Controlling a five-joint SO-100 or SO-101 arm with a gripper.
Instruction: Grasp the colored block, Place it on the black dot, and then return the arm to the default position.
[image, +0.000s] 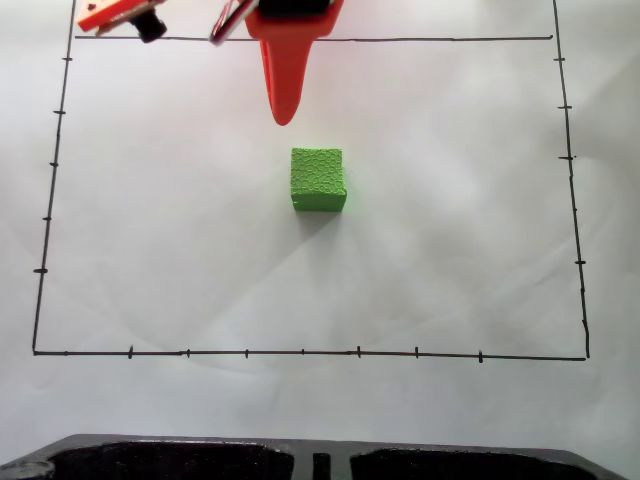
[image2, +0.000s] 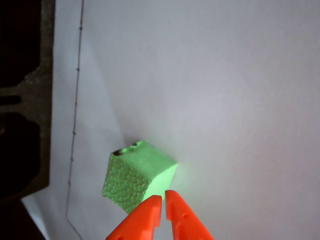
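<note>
Lime-green colored block (image: 319, 179), unlabelled

**Lime green on white, orange above**

The colored block (image: 318, 180) is bright lime green, its faces pebbled with a fine bumpy texture; in the wrist view (image2: 137, 176) its sides look paler and smoother than its dimpled top, with a small dark smudge at its upper left edge. The arm (image: 288, 60) at the top centre of the fixed view is vivid orange with black parts, and its jaws are the same orange. The paper (image: 450, 250) is plain white, ruled with a thin black border line (image: 300, 353) crossed by short tick marks. A black, rough-surfaced tray (image: 200, 460) fills the bottom edge.
</note>
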